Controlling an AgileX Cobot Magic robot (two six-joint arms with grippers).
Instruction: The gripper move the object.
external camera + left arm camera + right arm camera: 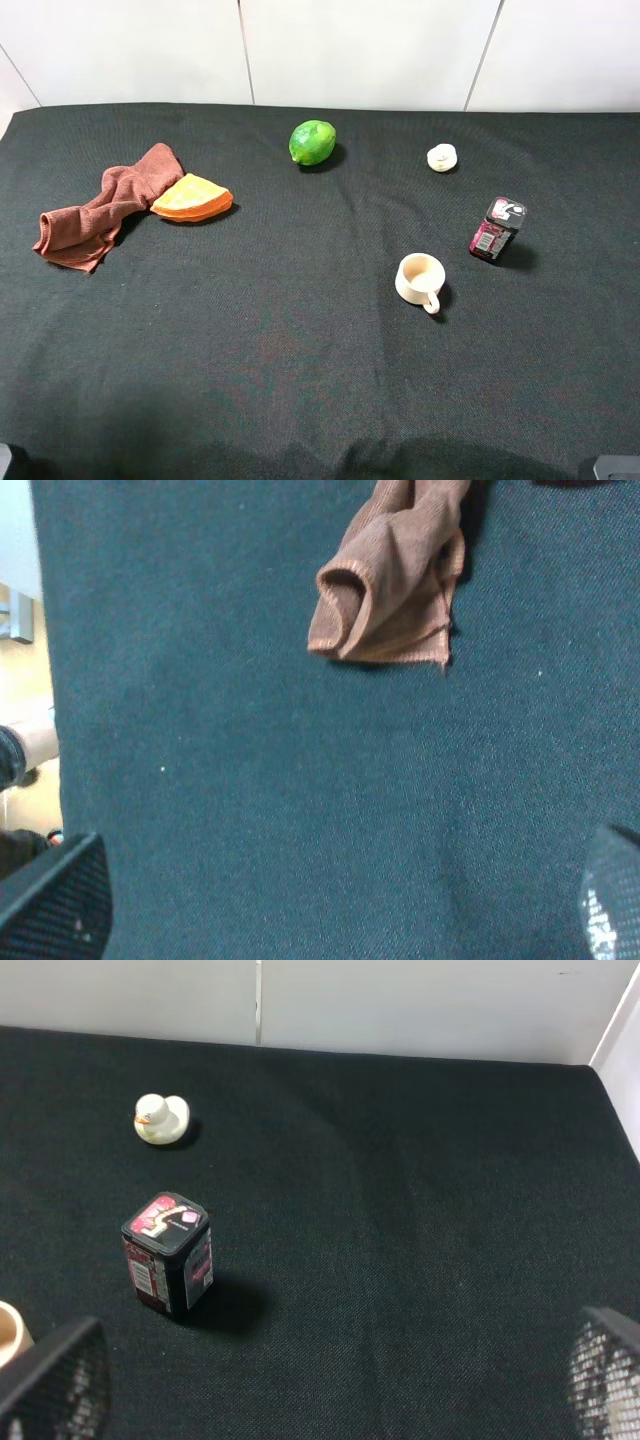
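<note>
Several objects lie on the black tablecloth (pixel 300 350). A brown cloth (pixel 100 210) is crumpled at the left, and it also shows in the left wrist view (pixel 395 580). An orange wedge (pixel 192 198) touches the cloth. A green lime (pixel 312 142) sits at the back centre. A small white duck (pixel 442 157) (pixel 160 1119), a dark tin with a pink label (pixel 496 230) (pixel 168 1253) and a cream cup (pixel 420 280) (pixel 8 1332) are at the right. My left gripper (pixel 335 910) is open and empty, short of the cloth. My right gripper (pixel 330 1380) is open and empty, short of the tin.
A white wall (pixel 350 50) runs along the table's back edge. The table's left edge (pixel 45 680) shows in the left wrist view. In the exterior high view only light grey bits of the arms show at the bottom corners.
</note>
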